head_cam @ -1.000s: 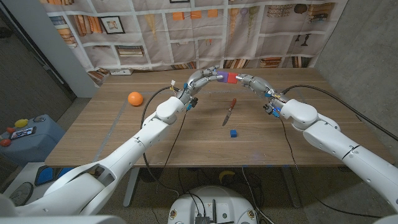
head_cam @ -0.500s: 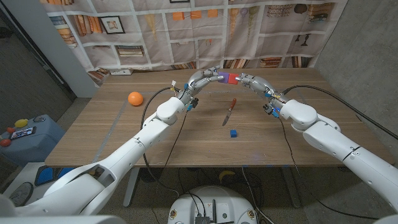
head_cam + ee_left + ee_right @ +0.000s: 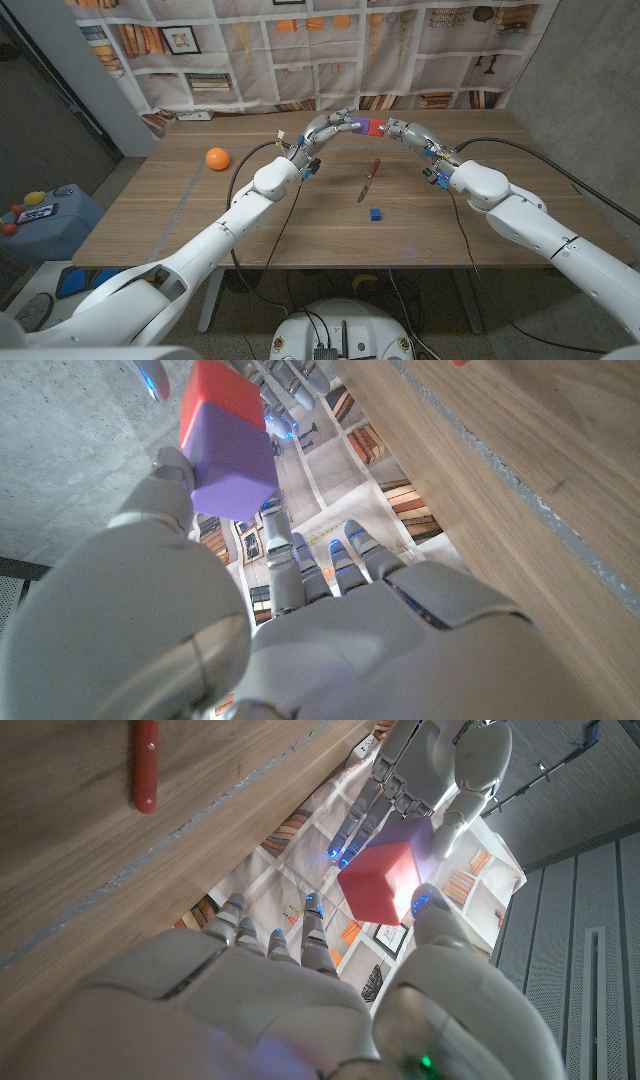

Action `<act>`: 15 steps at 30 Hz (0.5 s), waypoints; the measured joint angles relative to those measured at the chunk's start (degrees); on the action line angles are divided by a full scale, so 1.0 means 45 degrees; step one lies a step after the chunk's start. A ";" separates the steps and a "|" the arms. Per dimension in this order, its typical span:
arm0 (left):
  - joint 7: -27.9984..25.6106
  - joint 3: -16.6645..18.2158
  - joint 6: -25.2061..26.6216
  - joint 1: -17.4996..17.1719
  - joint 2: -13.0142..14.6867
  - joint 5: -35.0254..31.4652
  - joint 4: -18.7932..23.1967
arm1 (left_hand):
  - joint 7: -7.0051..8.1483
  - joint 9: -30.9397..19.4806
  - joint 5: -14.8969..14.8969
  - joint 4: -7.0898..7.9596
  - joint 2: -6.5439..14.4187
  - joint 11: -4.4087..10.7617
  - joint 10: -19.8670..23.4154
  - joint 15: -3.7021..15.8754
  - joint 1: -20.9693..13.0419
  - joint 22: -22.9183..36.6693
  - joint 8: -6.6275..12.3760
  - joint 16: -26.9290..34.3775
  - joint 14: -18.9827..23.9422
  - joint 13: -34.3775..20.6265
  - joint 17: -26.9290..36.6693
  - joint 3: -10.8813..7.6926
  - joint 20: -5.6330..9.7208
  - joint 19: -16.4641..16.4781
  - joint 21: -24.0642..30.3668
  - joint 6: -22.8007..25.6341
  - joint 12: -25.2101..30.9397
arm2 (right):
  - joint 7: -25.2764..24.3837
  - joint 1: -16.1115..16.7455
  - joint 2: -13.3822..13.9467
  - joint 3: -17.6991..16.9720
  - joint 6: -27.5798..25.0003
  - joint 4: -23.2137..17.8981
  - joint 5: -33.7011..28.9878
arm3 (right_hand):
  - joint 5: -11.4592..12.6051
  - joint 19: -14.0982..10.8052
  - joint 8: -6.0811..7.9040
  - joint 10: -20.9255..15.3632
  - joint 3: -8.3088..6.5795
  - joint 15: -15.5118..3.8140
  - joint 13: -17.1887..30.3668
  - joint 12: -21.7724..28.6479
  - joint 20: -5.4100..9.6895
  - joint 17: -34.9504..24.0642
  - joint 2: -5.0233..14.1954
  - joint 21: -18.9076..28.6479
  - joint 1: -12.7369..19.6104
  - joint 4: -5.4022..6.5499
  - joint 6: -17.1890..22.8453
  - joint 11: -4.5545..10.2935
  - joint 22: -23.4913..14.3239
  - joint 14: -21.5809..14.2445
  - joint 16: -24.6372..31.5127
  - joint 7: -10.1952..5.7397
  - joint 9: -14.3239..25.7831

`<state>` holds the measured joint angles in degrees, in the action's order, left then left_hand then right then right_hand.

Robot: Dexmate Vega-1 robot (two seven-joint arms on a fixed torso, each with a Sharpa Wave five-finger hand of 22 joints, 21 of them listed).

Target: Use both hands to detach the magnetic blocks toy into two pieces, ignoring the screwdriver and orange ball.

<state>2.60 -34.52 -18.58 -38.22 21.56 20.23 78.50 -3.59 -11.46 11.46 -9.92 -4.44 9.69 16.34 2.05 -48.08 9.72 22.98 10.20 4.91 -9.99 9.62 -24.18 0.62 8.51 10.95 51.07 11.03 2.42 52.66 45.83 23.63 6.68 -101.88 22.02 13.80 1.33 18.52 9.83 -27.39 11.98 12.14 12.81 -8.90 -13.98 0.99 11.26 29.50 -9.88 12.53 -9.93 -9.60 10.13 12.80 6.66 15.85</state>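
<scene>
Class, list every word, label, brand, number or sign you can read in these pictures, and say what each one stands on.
None can be read.
The backdrop behind the table shows printed bookshelves; any lettering there is too small and blurred.
The purple block, red block, screwdriver, orange ball and small blue block show no markings.

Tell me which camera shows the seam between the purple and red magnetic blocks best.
The left wrist view: the purple cube-shaped magnetic block and red cube-shaped magnetic block sit large, joined face to face above the left hand. The right wrist view shows mainly the red block. The head view shows both tiny, between the two hands.
</scene>
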 measured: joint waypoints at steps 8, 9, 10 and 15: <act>0.0002 -0.0005 -0.0028 0.0002 -0.0022 0.0019 -0.0013 | -0.0050 -0.0001 -0.0001 0.0023 -0.0001 0.0000 0.0000 0.0000 -0.0001 0.0000 0.0001 0.0000 0.0000 0.0000 0.0000 0.0055 0.0000 0.0000 0.0000 0.0050 0.0000 | -0.0068 0.0000 -0.0003 -0.0001 -0.0022 -0.0014 -0.0025 | 0.0000 -0.0091 0.0179 0.0000 -0.0016 0.0000 -0.0001 0.0000 0.0086 0.0000 -0.0085 0.0000 0.0085 -0.0016 0.0317 0.0000 0.0000 0.0000 0.0000 0.0136 0.0118; 0.0002 -0.0005 -0.0028 0.0002 -0.0025 0.0019 -0.0014 | -0.0051 -0.0001 -0.0002 0.0023 -0.0001 0.0000 0.0000 0.0000 -0.0001 0.0000 0.0001 0.0000 0.0000 0.0000 0.0000 0.0056 0.0000 0.0000 0.0000 0.0051 0.0000 | -0.0090 0.0000 -0.0003 -0.0001 -0.0028 -0.0014 -0.0042 | 0.0000 -0.0135 0.0249 0.0000 -0.0024 0.0000 -0.0001 0.0000 0.0044 0.0000 -0.0117 0.0000 0.0116 -0.0025 0.0426 0.0000 -0.0001 0.0000 0.0052 0.0161 0.0152; 0.0002 -0.0006 -0.0029 0.0002 -0.0027 0.0039 -0.0014 | -0.0051 0.0000 -0.0002 0.0023 -0.0001 0.0000 0.0000 0.0000 -0.0001 0.0000 0.0001 0.0000 0.0000 0.0000 0.0000 0.0056 0.0000 0.0000 0.0000 0.0051 0.0000 | -0.0099 0.0000 -0.0004 -0.0001 -0.0032 -0.0046 -0.0051 | 0.0000 -0.0142 0.0323 0.0002 -0.0052 0.0000 -0.0001 0.0000 0.0046 0.0000 -0.0236 0.0000 0.0235 -0.0052 0.0533 -0.0003 0.0000 0.0000 0.0086 0.0177 0.0185; 0.0003 -0.0006 -0.0032 -0.0013 -0.0037 0.0069 -0.0013 | -0.0051 -0.0001 -0.0004 0.0033 -0.0034 0.0000 0.0000 0.0000 -0.0034 0.0000 0.0002 0.0000 0.0000 0.0000 0.0000 0.0066 0.0000 0.0000 0.0000 0.0051 0.0000 | -0.0150 0.0008 -0.0020 0.0003 -0.0048 -0.0094 -0.0106 | 0.0089 -0.0320 0.0563 0.0048 -0.0069 0.0000 -0.0002 0.0090 0.0047 0.0000 -0.0268 0.0000 0.0503 -0.0070 0.0881 -0.0048 -0.0001 0.0000 0.0098 0.0151 0.0296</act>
<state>2.61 -34.55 -18.73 -38.28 21.40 20.54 78.45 -3.82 -11.46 11.44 -9.77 -4.60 9.69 16.34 2.05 -48.24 9.72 22.99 10.20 4.91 -9.99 9.62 -23.88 0.62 8.51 10.95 51.31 11.03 1.74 52.69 45.74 23.65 6.47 -102.31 21.54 14.20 -0.11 21.05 10.05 -27.70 11.98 12.13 13.21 -8.69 -13.98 -0.21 11.26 31.77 -10.19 16.50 -10.14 -9.60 10.13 13.24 7.34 17.18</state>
